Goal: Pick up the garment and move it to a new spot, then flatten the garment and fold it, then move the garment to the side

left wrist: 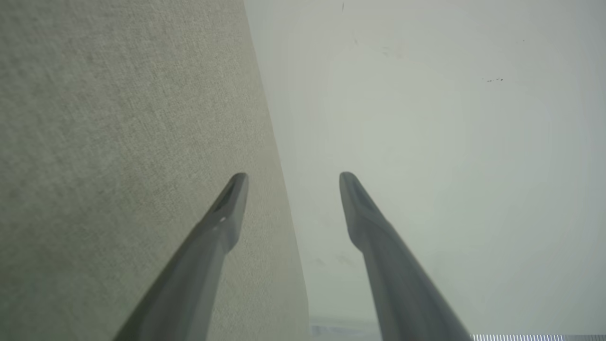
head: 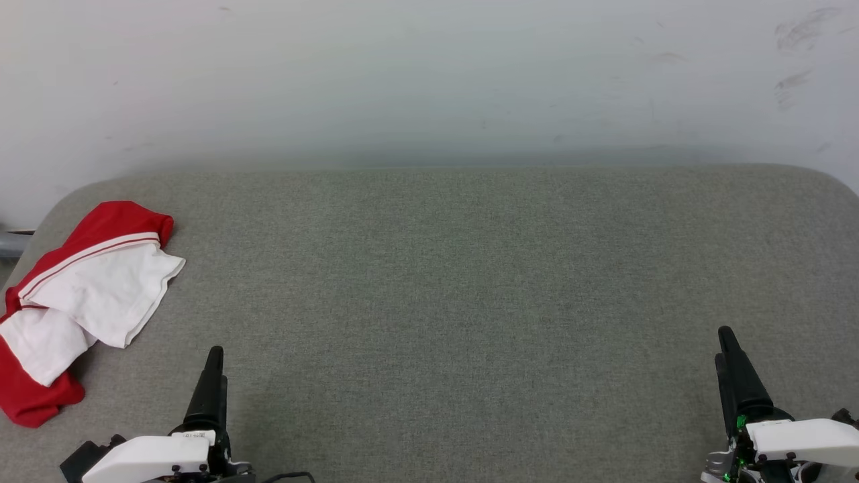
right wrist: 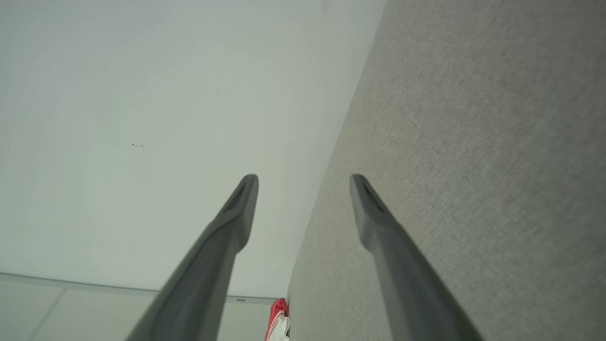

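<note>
While the jersey (head: 100,288) lies bunched at the left end of the grey worktop (head: 470,302), both grippers hang with fingers spread.

Left gripper (left wrist: 293,177) and right gripper (right wrist: 303,177) sit low at the near corners, jaws apart and holding nothing; the left is near the cloth, the right well apart from it. The pickup looks not yet begun. To do it well, the left gripper should probably pinch a raised fold of the red body rather than a loose white sleeve, clamp firmly, then lift it clear before carrying it toward the open middle.
</note>
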You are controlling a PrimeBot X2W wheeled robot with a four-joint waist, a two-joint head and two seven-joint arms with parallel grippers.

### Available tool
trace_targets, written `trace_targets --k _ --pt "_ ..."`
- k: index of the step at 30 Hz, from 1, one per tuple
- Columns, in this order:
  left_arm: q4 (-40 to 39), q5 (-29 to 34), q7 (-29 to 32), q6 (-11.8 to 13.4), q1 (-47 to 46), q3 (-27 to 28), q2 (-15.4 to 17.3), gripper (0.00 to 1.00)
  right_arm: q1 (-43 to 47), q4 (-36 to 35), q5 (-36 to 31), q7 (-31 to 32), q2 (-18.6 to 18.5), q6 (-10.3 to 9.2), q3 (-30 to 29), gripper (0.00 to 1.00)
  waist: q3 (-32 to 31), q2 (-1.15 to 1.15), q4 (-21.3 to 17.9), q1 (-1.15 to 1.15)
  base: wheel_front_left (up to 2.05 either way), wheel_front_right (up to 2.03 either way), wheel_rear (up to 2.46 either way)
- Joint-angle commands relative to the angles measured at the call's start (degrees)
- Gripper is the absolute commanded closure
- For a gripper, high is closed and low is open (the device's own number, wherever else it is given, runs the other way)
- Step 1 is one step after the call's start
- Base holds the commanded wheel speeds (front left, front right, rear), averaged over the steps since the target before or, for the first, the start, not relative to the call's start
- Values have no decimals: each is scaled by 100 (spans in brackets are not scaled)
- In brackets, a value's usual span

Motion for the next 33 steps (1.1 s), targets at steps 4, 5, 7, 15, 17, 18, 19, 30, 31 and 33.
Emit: trace_targets --k 4,5,7,15,17,18,19,30,31,33 --pt "-251 416 -140 159 -27 121 23 0 -83 -228 -649 -154 0 0 1 0 4 0 -1 0 0 0 0" --pt "-293 479 -163 181 -23 137 23 0 -82 -260 -799 -179 0 0 11 0 5 0 -1 0 0 0 0" --pt "-382 627 -209 217 -9 161 24 0 -81 -329 -1100 -224 0 0 37 0 7 0 0 0 0 0 0" --pt "-770 1247 -382 277 77 223 27 0 -75 -650 -2329 -399 1 0 192 0 11 0 1 0 0 0 0" --pt "-879 1439 -424 305 96 230 28 0 -74 -738 -2642 -439 1 0 253 0 12 0 1 0 0 0 0" --pt "-941 1560 -444 321 109 225 28 0 -74 -780 -2797 -461 0 0 284 0 12 0 0 0 0 0 0" --pt "-1004 1668 -464 347 122 221 29 0 -71 -821 -2948 -479 -1 0 313 0 12 0 0 0 0 0 0" --pt "-1620 3040 -672 740 261 -125 32 0 -32 -1162 -4291 -689 -1 0 480 0 16 0 2 0 0 0 0" --pt "-1676 3184 -689 781 269 -190 32 0 -28 -1179 -4402 -710 0 0 485 0 16 0 2 0 0 0 0" --pt "-1781 3463 -725 846 291 -325 34 0 -18 -1209 -4619 -743 0 0 503 0 17 0 2 0 0 0 0"
